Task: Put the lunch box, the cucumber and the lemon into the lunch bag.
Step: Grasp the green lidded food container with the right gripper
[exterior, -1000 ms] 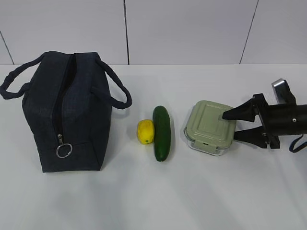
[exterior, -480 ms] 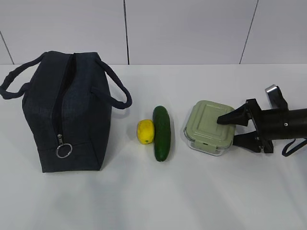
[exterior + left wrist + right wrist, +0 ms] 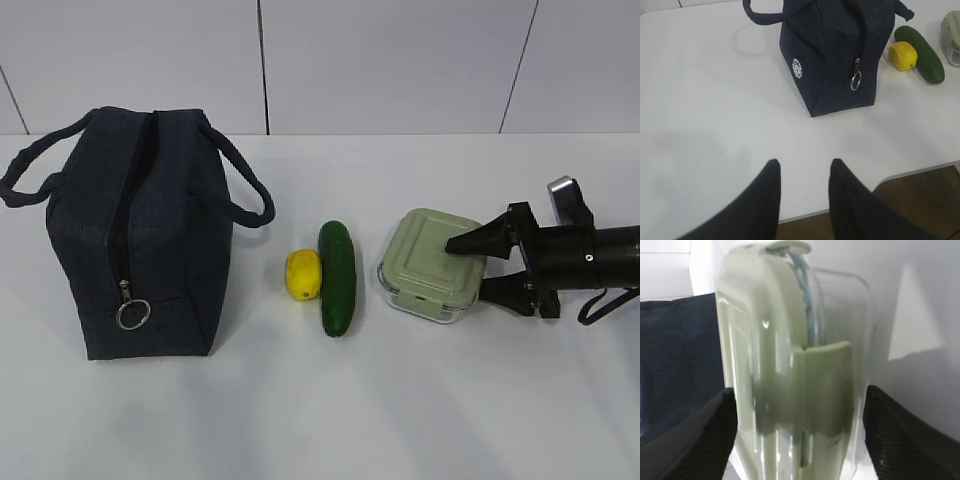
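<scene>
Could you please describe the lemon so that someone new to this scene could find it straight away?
Start at the big navy lunch bag on the table's left. Just to its right lie two items side by side, touching. The lemon is the small yellow oval nearer the bag, about half the length of the dark green cucumber.

I see a plain white table carrying four things. I take the lunch bag as my landmark: it stands upright at the left. Just right of the bag lies the lemon, touching the cucumber on its far side. Further right of the bag sits the lunch box, apart from the cucumber.
</scene>
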`<action>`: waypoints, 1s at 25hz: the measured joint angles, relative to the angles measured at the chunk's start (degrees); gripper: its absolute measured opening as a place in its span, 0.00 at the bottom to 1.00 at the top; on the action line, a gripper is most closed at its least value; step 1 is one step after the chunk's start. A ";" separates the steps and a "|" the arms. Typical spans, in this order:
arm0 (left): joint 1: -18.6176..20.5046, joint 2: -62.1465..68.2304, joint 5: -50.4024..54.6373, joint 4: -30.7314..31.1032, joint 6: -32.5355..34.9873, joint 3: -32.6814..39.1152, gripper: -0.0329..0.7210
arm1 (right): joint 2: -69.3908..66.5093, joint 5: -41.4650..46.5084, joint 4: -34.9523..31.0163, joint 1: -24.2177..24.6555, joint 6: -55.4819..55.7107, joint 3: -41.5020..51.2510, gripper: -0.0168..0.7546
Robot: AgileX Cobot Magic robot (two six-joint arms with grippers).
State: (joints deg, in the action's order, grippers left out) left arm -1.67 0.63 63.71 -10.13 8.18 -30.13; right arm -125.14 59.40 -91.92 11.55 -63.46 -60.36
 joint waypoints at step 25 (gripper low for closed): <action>0.00 0.00 0.00 0.00 0.00 0.00 0.36 | 0.00 -1.81 -2.19 -1.62 0.00 0.00 0.62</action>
State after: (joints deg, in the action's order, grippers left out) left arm -1.67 0.63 63.71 -10.13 8.18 -30.13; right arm -125.14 57.59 -94.10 9.93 -63.46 -60.36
